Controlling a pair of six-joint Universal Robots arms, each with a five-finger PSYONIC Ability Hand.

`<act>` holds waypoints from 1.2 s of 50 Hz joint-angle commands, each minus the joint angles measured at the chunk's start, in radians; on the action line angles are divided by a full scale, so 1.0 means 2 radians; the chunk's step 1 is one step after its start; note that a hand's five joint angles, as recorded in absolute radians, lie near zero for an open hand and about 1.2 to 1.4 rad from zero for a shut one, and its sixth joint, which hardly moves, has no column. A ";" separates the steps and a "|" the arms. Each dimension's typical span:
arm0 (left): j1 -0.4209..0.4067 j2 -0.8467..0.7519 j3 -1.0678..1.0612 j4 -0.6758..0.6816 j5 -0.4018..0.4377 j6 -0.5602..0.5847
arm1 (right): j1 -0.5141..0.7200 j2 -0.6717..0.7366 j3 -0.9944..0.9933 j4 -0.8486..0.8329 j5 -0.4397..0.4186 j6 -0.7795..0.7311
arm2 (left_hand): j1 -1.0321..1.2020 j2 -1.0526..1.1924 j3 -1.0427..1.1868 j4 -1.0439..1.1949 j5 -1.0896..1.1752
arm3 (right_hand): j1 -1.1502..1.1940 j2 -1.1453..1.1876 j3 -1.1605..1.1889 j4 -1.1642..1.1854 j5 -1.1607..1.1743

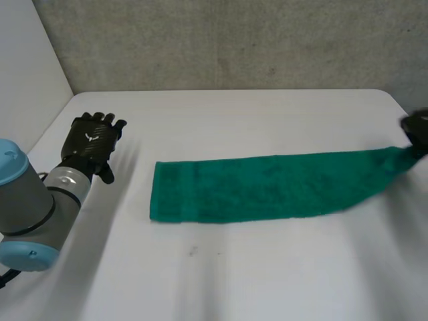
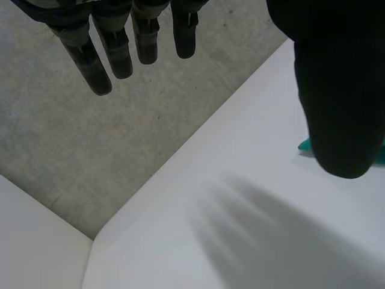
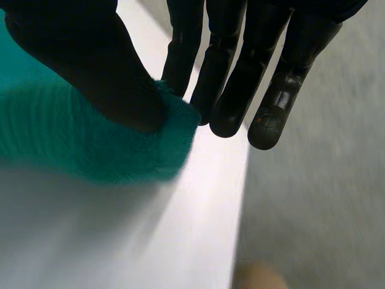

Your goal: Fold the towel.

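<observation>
A green towel is laid flat in a long strip across the middle of the white tabletop, with its length running left to right. Its left end is squared off and lies flat. Its right end is drawn into a narrowing tip near the tabletop's right edge.

The right robot hand is seen at that right edge, closed on the tip. In the right wrist view the towel's corner is pinched between the thumb and the fingers, with the other fingers held almost straight alongside. The cloth is bunched under the thumb and spreads away from the grip over the tabletop.

The left robot hand is held over bare tabletop at the left, well apart from the towel's left end. In the left wrist view its fingers are seen straight and slightly spread, with the thumb set wide of them, so the hand is wide open. A small green sliver of the towel is seen just beside the thumb's tip.

A grey wall is seen behind the tabletop's far edge.
</observation>
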 commanded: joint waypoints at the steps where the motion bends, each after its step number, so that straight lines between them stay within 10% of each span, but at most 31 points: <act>1: -0.003 0.020 -0.001 -0.002 -0.002 -0.004 | 0.178 -0.008 -0.052 -0.003 -0.056 0.057 | -0.010 -0.013 -0.018 -0.014 -0.023 | 0.217 0.111 0.107 0.102 0.120; 17: -0.017 0.036 0.000 -0.008 -0.001 -0.027 | 0.402 0.153 -0.133 -0.026 -0.122 0.053 | -0.010 -0.013 -0.018 -0.014 -0.023 | 0.217 0.111 0.107 0.102 0.120; 19: -0.024 0.033 0.003 -0.007 0.000 -0.027 | 0.402 0.161 -0.137 -0.025 -0.111 0.057 | -0.010 -0.013 -0.018 -0.014 -0.023 | -0.092 -0.199 -0.202 -0.207 -0.190; 24: -0.049 0.020 0.016 -0.005 0.000 -0.028 | 0.392 0.150 -0.134 -0.025 -0.071 0.077 | -0.010 -0.013 -0.018 -0.014 -0.023 | -0.393 -0.500 -0.504 -0.509 -0.491; 40: -0.168 -0.104 0.151 -0.039 -0.001 -0.109 | 0.258 0.022 0.075 -0.008 0.010 0.148 | -0.006 -0.009 -0.014 -0.011 -0.020 | -0.381 -0.488 -0.492 -0.497 -0.479; 47: -0.169 -0.139 0.182 -0.097 -0.007 -0.110 | 0.218 0.030 0.105 -0.012 0.012 0.131 | -0.008 -0.011 -0.016 -0.012 -0.021 | -0.154 -0.260 -0.264 -0.269 -0.251; 51: -0.163 -0.134 0.175 -0.107 -0.016 -0.110 | 0.214 0.044 0.103 -0.023 0.016 0.127 | -0.006 -0.009 -0.014 -0.011 -0.020 | 0.216 0.110 0.106 0.101 0.119; 60: -0.147 -0.094 0.120 -0.110 -0.051 -0.107 | 0.231 0.023 0.075 -0.085 0.044 0.120 | -0.008 -0.011 -0.016 -0.012 -0.021 | 0.217 0.111 0.107 0.102 0.120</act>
